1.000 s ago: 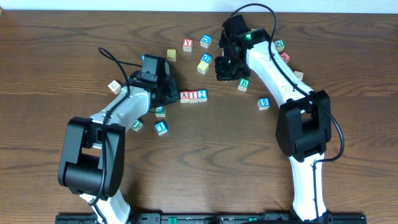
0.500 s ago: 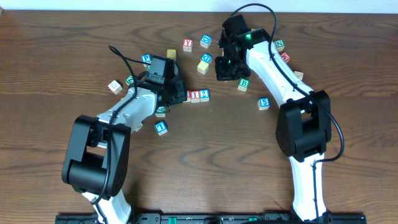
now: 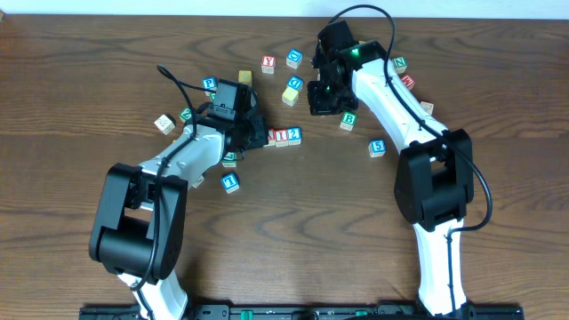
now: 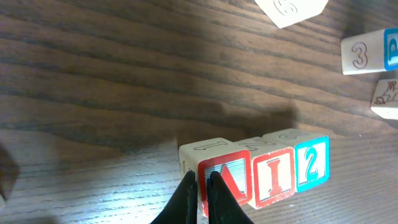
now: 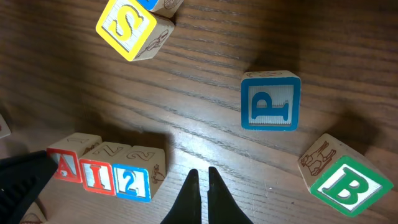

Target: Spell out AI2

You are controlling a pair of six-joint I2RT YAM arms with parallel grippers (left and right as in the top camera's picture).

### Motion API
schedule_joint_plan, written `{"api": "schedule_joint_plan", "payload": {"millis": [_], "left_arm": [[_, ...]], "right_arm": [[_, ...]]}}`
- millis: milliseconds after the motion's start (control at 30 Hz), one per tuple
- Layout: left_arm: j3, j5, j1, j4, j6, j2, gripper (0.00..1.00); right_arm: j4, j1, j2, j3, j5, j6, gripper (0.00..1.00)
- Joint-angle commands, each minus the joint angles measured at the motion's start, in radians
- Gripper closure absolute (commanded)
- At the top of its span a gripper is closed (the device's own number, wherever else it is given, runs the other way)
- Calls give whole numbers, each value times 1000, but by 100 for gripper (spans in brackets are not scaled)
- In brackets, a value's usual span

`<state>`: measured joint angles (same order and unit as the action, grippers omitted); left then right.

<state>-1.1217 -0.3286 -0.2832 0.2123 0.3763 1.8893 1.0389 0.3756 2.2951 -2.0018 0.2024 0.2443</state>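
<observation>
Three blocks stand side by side in a row reading A, I, 2: a red A block, a red I block and a blue 2 block. In the overhead view the I block and the 2 block show, and the A block is mostly hidden under my left gripper. My left gripper is shut and empty, its tips against the A block's top face. My right gripper is shut and empty, hovering up and to the right of the row.
Loose blocks lie around: a blue P block, a green B block, a yellow S block, a red Y block, a blue 5 block, a blue 1 block and others near the far edge.
My left gripper has moved right against the A block, and the row has shifted slightly right. The right arm has not moved.
</observation>
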Motion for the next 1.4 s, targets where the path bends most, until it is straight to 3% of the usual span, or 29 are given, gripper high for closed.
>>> {"api": "schedule_joint_plan", "payload": {"millis": [0,1367], "left_arm": [[7,-24,1,6,-25,25,93],[7,-75,-43,-54,-89,25,92]], "right_arm": [[2,3,-14,-12,-9,-14,98],[-7,3,-14,-12,-13,-14,98]]}}
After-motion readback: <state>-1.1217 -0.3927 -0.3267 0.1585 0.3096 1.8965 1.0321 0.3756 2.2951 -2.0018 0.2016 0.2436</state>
